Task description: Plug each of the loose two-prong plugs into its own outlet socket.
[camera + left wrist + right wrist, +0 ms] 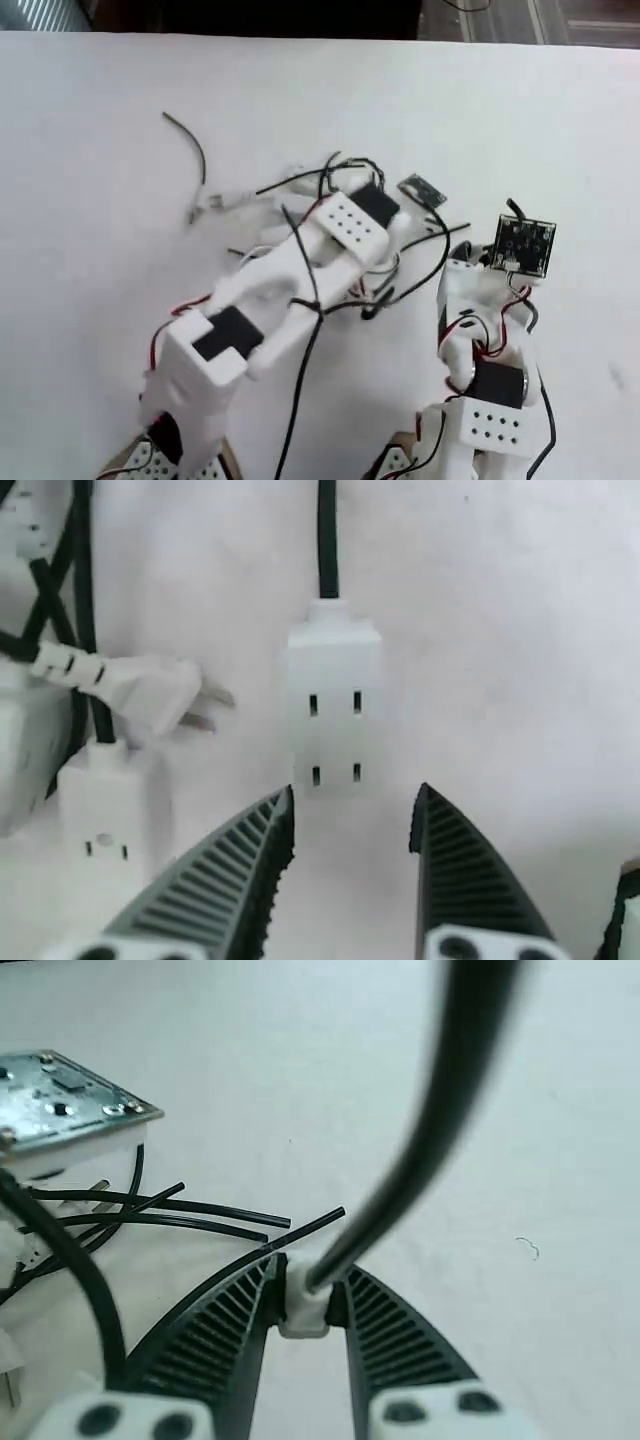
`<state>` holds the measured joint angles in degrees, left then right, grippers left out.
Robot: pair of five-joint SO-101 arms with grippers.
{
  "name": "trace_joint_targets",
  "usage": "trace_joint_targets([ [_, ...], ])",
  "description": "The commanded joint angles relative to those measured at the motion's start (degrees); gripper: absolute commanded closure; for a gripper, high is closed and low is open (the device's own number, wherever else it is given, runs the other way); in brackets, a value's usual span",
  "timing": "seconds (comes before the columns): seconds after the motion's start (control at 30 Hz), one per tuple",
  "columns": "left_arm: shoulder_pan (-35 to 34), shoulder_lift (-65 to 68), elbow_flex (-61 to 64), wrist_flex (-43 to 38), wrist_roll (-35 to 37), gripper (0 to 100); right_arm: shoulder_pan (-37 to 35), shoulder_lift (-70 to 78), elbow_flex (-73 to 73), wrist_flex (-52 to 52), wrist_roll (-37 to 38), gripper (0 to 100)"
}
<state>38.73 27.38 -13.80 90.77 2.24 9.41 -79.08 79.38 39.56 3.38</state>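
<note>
From above, the socket (213, 203) is too small to show its slots. The left arm (290, 270) and right arm (480, 330) are cut off at the bottom edge. Up close, the socket cord (327, 540) runs out of frame, its far end unseen. The right gripper (307, 1270) pinches a white piece (300, 1312) mostly buried between its jaws; plug or socket, I can't tell. The held cord (440, 1110) blurs near the lens.

A white outlet socket (333, 705) is laid flat, slots upward. A white two-prong plug (150, 692) is laid beside it, prongs facing it.
</note>
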Motion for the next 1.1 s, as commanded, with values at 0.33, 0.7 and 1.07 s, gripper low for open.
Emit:
trace_joint_targets([
  [0.33, 1.1, -0.48, 11.43, -14.24, -7.65, 79, 0.31, -0.57, -2.9, -1.36, -0.62, 97.9],
  [0.7, -2.15, -0.48, 11.34, -16.97, -22.68, 78, 0.31, -0.57, -2.81, -1.36, -0.62, 97.8],
  [1.07, -3.74, -0.48, 4.48, -11.96, -26.64, 77, 0.22, -0.57, -2.73, -1.36, -0.62, 97.8],
])
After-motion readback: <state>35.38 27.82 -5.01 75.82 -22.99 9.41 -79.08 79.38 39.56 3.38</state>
